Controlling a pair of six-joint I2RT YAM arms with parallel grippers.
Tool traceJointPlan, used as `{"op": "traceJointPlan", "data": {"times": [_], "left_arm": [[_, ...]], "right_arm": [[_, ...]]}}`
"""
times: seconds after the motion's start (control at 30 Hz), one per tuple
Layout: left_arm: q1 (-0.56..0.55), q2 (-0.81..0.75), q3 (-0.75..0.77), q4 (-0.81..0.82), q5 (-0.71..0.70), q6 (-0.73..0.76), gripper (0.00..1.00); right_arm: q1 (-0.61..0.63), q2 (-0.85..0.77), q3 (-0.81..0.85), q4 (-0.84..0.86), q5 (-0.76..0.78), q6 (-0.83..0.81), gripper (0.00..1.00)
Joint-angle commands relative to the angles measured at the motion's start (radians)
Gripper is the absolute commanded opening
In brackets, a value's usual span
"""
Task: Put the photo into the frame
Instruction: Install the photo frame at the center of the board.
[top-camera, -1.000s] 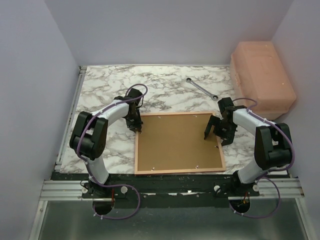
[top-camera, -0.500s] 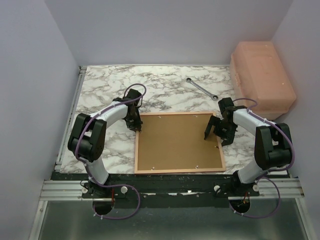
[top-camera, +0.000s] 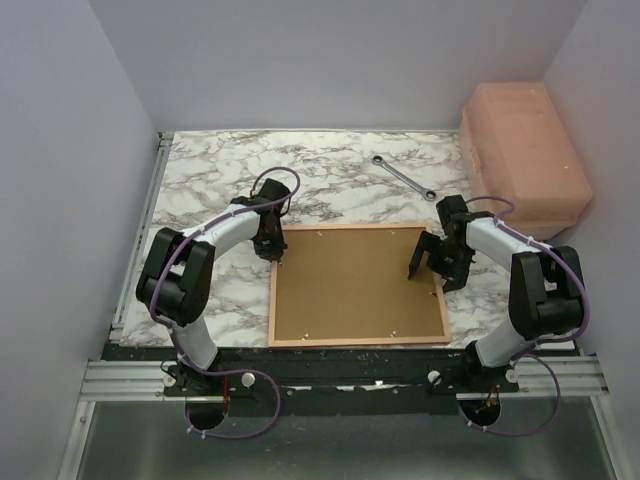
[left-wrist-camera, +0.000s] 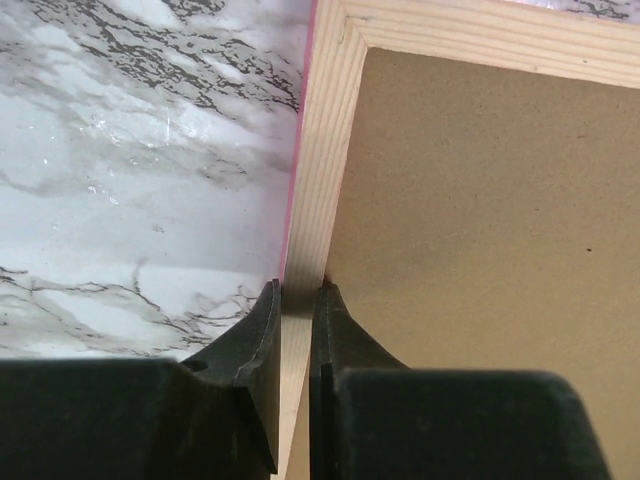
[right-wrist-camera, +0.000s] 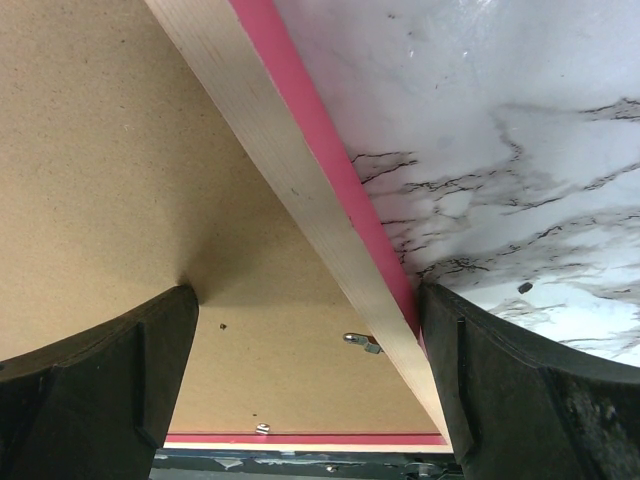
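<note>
The frame lies flat and face down on the marble desk, pale wood reverse up. The desk's near edge runs just beside the frame's near rail. The brown backing panel sits inside the frame's four rails and covers the whole opening. Small metal tabs show on the panel near the frame's rails.

Your left gripper is at the frame's left rail, close to its far left corner. In the left wrist view it is narrow. One finger is on the outer side of the frame, over the marble. The other finger is on the inner side, at the panel's edge, and the wooden rail is pinched between them. A thin pink line runs along the rail's outer edge there.

Your right gripper is at the frame's right rail, toward its far right corner, and it is spread wide. In the right wrist view it straddles the rail. One finger is over the backing panel inside the frame. The other is outside the frame, over the marble and right beside the pink edge. It grips nothing.

A metal wrench lies on the desk beyond the frame's far rail, well apart from it. A large salmon-pink box stands past the frame's far right corner, against the wall.
</note>
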Motion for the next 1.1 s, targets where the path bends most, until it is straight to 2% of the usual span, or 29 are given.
{"op": "traceJointPlan", "data": {"times": [0.0,0.07,0.1,0.33,0.73,0.93,1.07], "left_arm": [[-0.022,0.011,0.003,-0.016,0.044,0.04,0.1],[-0.022,0.01,0.013,-0.025,0.047,0.042,0.31],[-0.022,0.005,0.013,-0.027,0.048,0.041,0.38],[-0.01,-0.072,-0.036,-0.03,0.08,0.025,0.56],[-0.003,-0.178,-0.237,0.031,0.273,-0.002,0.56],[-0.003,-0.227,-0.329,0.068,0.352,-0.02,0.54],[-0.002,-0.24,-0.326,0.061,0.358,-0.024,0.54]], "right_arm": [[0.004,-0.018,-0.013,0.015,-0.049,0.024,1.0],[0.003,-0.026,-0.008,0.007,-0.043,0.024,1.0],[0.002,-0.029,-0.007,0.004,-0.04,0.025,1.0],[-0.006,-0.059,-0.009,-0.02,-0.016,0.035,1.0],[-0.009,-0.033,-0.048,0.006,-0.083,0.034,1.0],[-0.01,0.013,0.013,0.033,-0.165,0.018,1.0],[-0.004,0.064,0.06,0.053,-0.211,0.016,1.0]]}}
